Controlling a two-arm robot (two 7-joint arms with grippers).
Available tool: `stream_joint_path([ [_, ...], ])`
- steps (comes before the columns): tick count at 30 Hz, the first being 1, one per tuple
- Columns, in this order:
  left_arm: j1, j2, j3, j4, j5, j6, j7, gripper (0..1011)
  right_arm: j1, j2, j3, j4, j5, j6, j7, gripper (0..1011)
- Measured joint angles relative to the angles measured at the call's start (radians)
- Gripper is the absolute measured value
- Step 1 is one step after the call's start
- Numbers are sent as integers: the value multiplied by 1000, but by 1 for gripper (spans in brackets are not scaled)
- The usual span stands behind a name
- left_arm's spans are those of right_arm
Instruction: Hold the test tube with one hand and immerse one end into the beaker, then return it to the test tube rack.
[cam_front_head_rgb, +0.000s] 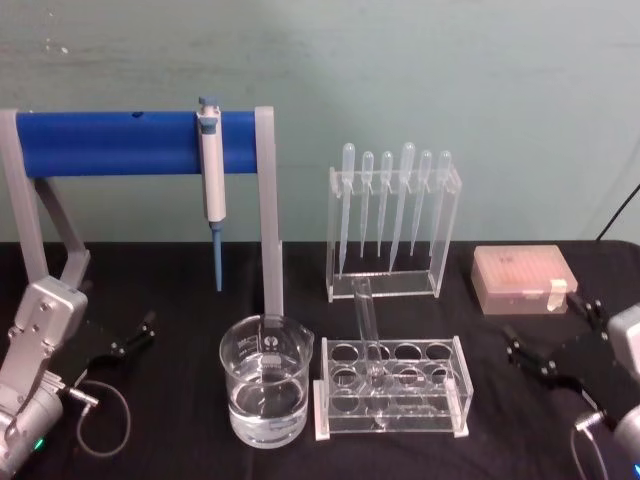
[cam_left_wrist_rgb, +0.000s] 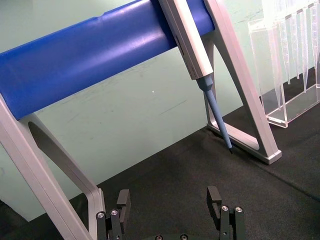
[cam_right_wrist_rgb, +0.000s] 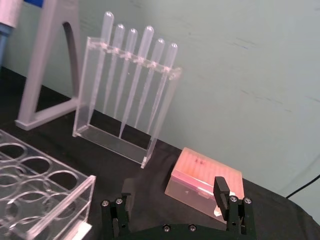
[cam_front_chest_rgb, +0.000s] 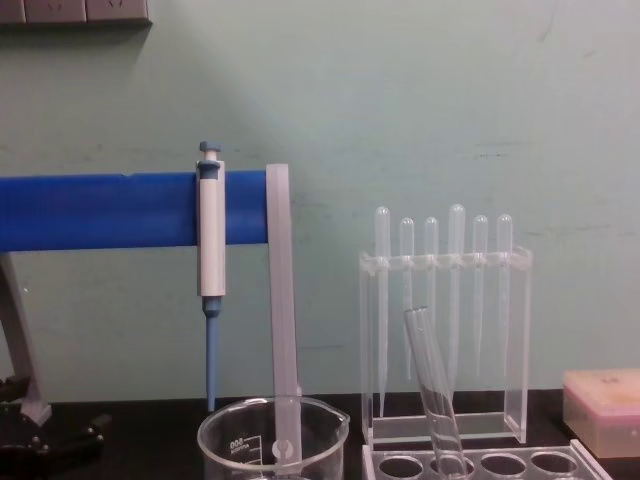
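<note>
The test tube (cam_front_head_rgb: 367, 322) stands tilted in a hole of the clear rack (cam_front_head_rgb: 440, 412), its open top leaning away; the chest view shows the test tube (cam_front_chest_rgb: 432, 385) in front of the pipette stand. The beaker (cam_front_head_rgb: 266, 392), holding some clear liquid, sits on the black table just left of the rack, and its rim shows as the beaker (cam_front_chest_rgb: 272, 438) in the chest view. My left gripper (cam_front_head_rgb: 118, 338) rests low at the far left, open and empty (cam_left_wrist_rgb: 169, 200). Moving at the far right, apart from the rack, my right gripper (cam_front_head_rgb: 555, 332) is also open and empty (cam_right_wrist_rgb: 172, 192).
A grey frame with a blue bar (cam_front_head_rgb: 110, 142) holds a blue-and-white pipettor (cam_front_head_rgb: 212, 180) behind the beaker. A clear acrylic stand (cam_front_head_rgb: 392, 225) with several pipettes is behind the rack. A pink tip box (cam_front_head_rgb: 524, 280) lies at the back right.
</note>
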Motion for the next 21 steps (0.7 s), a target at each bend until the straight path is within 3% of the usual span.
stream_joint_path([
  [13,0,0,0,0,0,0,0,1000,-154,73,77,-190,61,0,75,1000],
  [21,0,0,0,0,0,0,0,1000,-183,82,81,-259,73,21,130,1000],
])
